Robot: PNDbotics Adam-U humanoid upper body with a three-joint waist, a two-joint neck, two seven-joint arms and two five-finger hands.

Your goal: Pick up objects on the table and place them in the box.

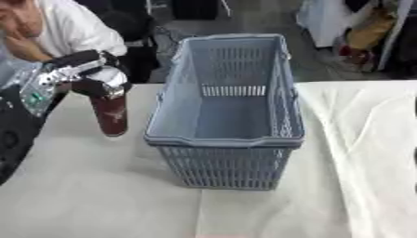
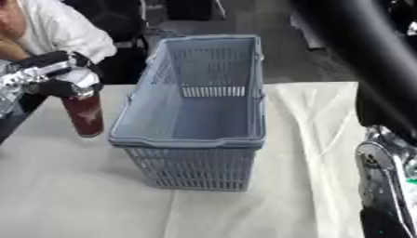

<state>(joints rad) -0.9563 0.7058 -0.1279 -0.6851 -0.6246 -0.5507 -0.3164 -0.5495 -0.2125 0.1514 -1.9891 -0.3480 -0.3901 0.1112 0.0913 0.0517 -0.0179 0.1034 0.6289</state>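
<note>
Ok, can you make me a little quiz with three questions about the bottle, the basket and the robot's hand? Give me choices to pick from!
1. Where is the dark red bottle?
A. inside the basket
B. above the table, left of the basket
C. on the floor

2. What colour is the basket?
A. grey-blue
B. bright yellow
C. green

3. What is the left hand doing?
A. lying flat on the table
B. its fingers are curled round the top of the bottle
C. holding the basket's rim

Answers:
1 B: the bottle is held upright above the white-covered table, beside the basket's left wall.
2 A: its slotted walls and rim are grey-blue, and nothing lies inside it.
3 B: the fingers wrap the bottle's silver cap end.
</note>
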